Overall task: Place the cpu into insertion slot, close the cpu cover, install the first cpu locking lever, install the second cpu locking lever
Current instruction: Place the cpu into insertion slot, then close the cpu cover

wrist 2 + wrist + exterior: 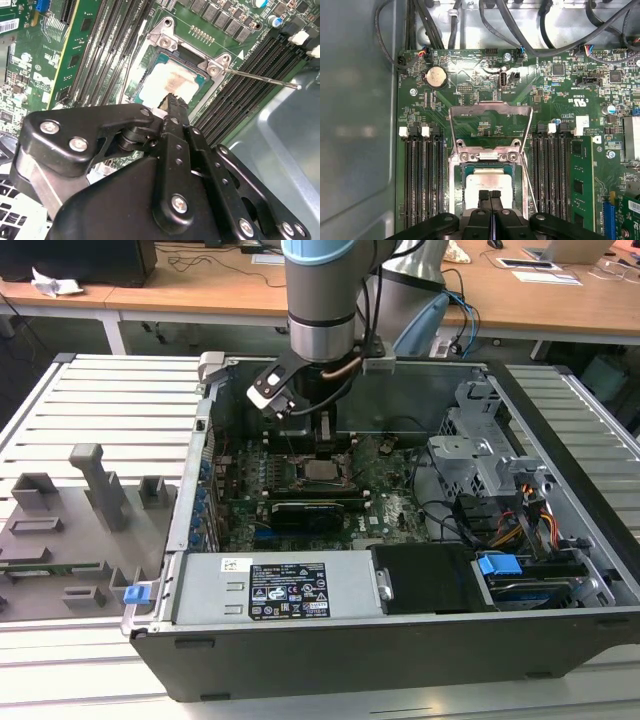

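arm [320,300]: reaching down into the open case [330,650], straight above the slot
gripper [490,196]: fingers pressed together with nothing between them; tips low over the slot's middle, just above the cpu's top; touching or not, cannot tell
cpu [487,176]: lying flat inside the slot, silver-grey top up, edges square to the rim; also in the second wrist view [172,80], partly behind the fingertips
slot [463,175]: square socket on the green board [470,65], near the case's middle in the exterior view
cover [490,106]: swung up and open, hinged at the slot's edge farthest from the gripper; board seen through its window
lever [260,79]: thin metal rod, unlatched, slanting outward from one corner of the slot across the nearby memory slots
memory slots [422,180]: long black rows on two opposite sides of the slot
coin cell [436,77]: beyond the raised cover, well apart from the slot
card [315,512]: long, black, near the slot
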You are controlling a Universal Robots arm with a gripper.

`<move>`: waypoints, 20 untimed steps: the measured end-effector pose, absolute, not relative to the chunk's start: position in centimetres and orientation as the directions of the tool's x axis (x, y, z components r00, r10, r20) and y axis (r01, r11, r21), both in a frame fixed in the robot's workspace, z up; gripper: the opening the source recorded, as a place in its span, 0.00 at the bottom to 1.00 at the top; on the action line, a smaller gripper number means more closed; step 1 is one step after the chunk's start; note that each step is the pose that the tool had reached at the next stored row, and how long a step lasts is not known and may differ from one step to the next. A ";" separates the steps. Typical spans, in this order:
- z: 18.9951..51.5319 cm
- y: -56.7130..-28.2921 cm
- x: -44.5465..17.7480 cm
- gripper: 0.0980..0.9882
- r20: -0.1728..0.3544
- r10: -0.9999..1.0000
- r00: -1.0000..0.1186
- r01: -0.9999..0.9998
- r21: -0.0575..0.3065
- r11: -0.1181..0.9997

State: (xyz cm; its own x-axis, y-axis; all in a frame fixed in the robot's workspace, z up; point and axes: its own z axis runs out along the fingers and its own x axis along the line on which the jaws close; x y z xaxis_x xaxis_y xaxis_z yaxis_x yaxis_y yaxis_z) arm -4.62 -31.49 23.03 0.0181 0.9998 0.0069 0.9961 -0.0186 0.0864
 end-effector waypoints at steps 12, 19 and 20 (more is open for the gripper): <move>24.1 -31.5 -4.6 0.01 0.007 1.000 0.018 0.996 0.086 -0.019; 26.3 -31.6 -4.6 0.01 0.007 1.000 0.018 0.996 0.086 -0.019; 26.3 -31.8 -4.7 0.01 0.007 1.000 0.018 0.996 0.086 -0.019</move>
